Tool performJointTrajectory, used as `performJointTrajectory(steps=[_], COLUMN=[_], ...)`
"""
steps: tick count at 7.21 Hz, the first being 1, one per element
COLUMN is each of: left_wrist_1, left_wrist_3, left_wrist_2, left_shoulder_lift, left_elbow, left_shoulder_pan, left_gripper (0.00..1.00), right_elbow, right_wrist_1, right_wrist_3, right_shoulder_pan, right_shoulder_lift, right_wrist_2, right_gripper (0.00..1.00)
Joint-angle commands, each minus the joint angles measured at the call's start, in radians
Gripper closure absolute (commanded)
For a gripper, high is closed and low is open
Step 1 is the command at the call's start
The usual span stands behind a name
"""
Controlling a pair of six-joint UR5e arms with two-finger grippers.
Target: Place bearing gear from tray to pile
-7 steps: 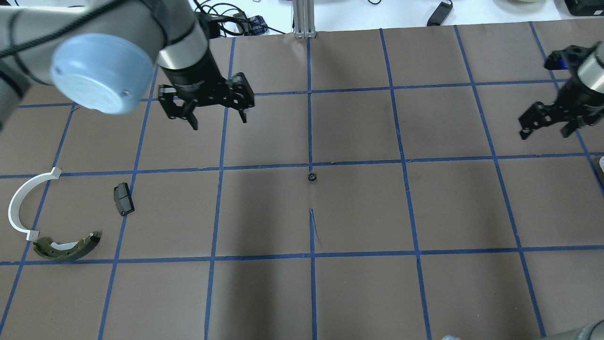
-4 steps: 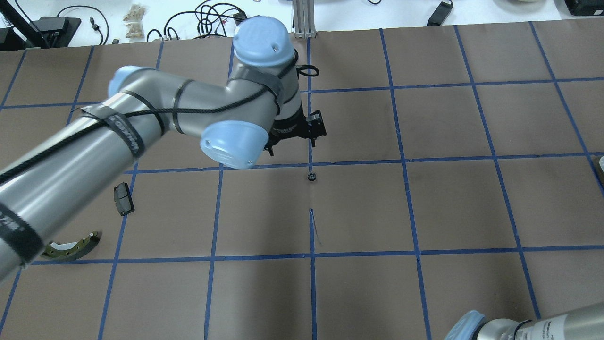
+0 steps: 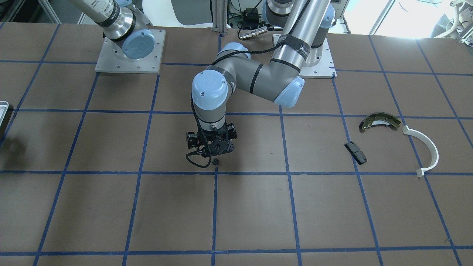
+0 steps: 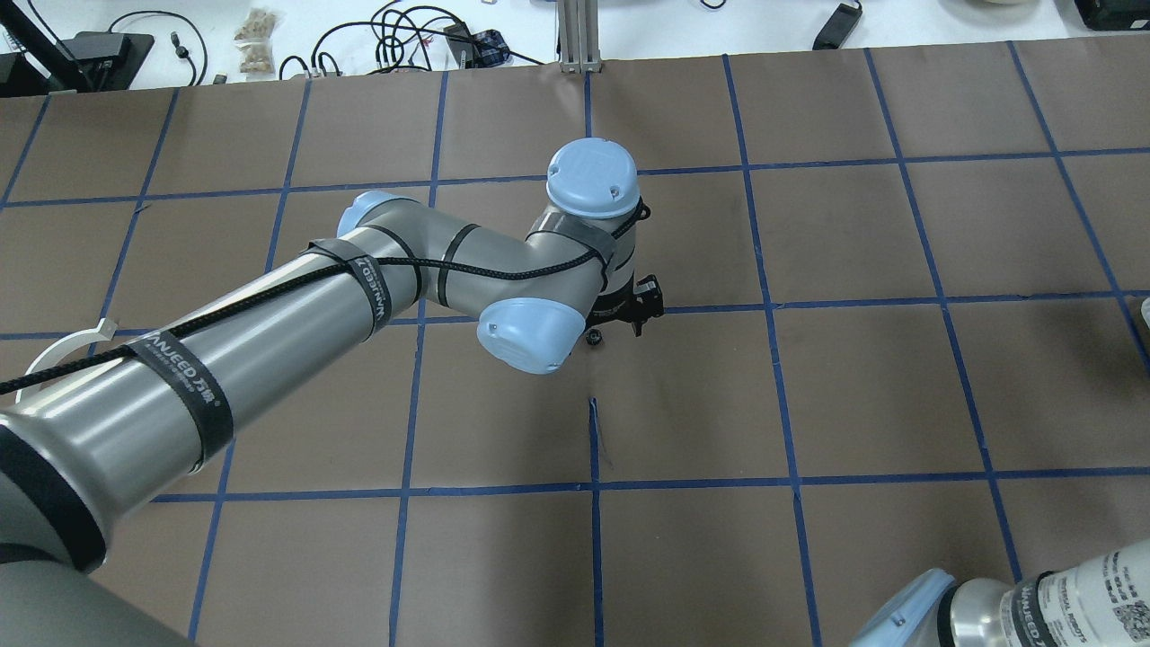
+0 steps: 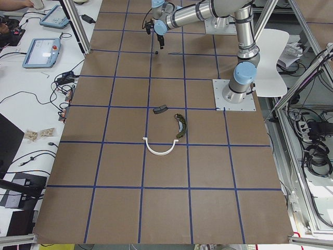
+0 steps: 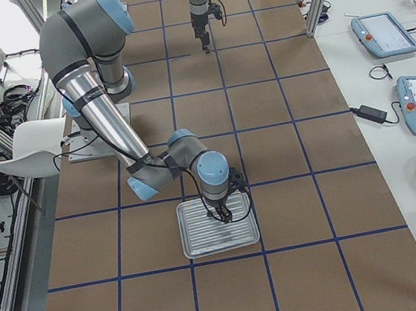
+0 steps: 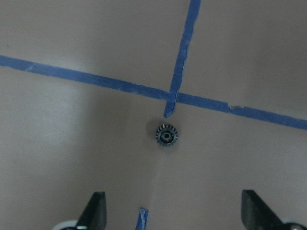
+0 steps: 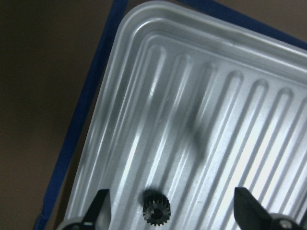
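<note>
A small black toothed bearing gear [image 7: 166,136] lies on the brown table at a blue tape crossing; it also shows in the front view [image 3: 215,161] and the overhead view [image 4: 593,338]. My left gripper [image 7: 173,213] hangs open just above it, fingers apart on either side. A second gear [image 8: 154,208] lies in the ribbed silvery tray [image 8: 201,96]. My right gripper [image 8: 171,203] is open low over it, above the tray [image 6: 207,243]. The pile lies apart: olive brake shoe [image 3: 380,121], white arc [image 3: 428,151], black block [image 3: 356,153].
The left arm [image 4: 269,332] stretches across the table's left half and hides most of the pile in the overhead view. The tray's corner [image 3: 2,111] shows at the front view's left edge. Arm base plates [image 3: 129,51] stand at the robot's side.
The left arm has swung from the far left to the table's centre and lowered its gripper over the gear. The right gripper has left the overhead view's upper right.
</note>
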Motion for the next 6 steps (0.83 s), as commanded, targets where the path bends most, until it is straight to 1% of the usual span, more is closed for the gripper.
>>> performJointTrajectory(steps=[1, 2, 3, 4, 5, 6], left_wrist_1=[0.099, 0.122, 0.145, 0.147, 0.149, 0.147], left_wrist_3=[0.015, 0.113, 0.193, 0.169, 0.169, 0.164], left_wrist_2=[0.084, 0.089, 0.091, 0.082, 0.08, 0.077], left_shoulder_lift=[-0.059, -0.067, -0.072, -0.078, -0.078, -0.083], left_elbow=[-0.015, -0.019, -0.021, -0.021, -0.021, -0.021], left_shoulder_pan=[0.001, 0.007, 0.007, 0.005, 0.005, 0.005], left_gripper=[0.0, 0.0, 0.0, 0.0, 0.17, 0.35], right_elbow=[0.016, 0.017, 0.017, 0.017, 0.017, 0.017], right_wrist_1=[-0.011, -0.011, -0.011, -0.011, -0.011, -0.009], right_wrist_3=[-0.007, -0.016, -0.039, -0.038, -0.04, -0.038], right_shoulder_pan=[-0.011, -0.011, -0.013, -0.013, -0.013, -0.013], right_shoulder_lift=[0.018, 0.015, 0.014, 0.013, 0.013, 0.013], right_wrist_2=[-0.007, -0.044, -0.061, -0.061, -0.059, -0.058], right_gripper=[0.21, 0.27, 0.34, 0.43, 0.58, 0.63])
